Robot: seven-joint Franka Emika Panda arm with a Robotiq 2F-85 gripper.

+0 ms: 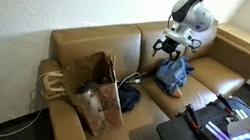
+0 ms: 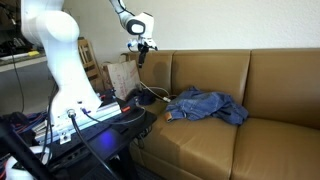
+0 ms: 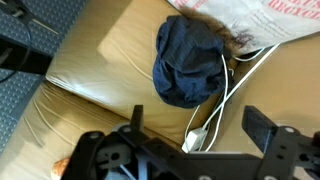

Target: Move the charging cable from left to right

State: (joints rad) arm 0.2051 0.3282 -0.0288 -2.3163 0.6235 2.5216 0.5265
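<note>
claw (image 3: 193, 120) spread wide, empty, hovering | charging cable (image 3: 235, 78) ungrasped, curling from paper bag (image 3: 265, 15) past dark blue cloth (image 3: 188, 62), plug end under the claw | progress: apparently not begun; descent, grasp, carry rightward all remain

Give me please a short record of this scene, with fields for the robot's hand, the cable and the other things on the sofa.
hand: open, holding nothing, in the air above the sofa
charging cable: thin, white, lying loose on the seat along the edge of the dark blue cloth, not gripped
dark blue cloth: crumpled on the seat, next to the paper bag
paper bag: brown, standing on the end cushion
denim garment: blue, crumpled on the seat, apart from the bag
sofa: tan, leather-like
</note>
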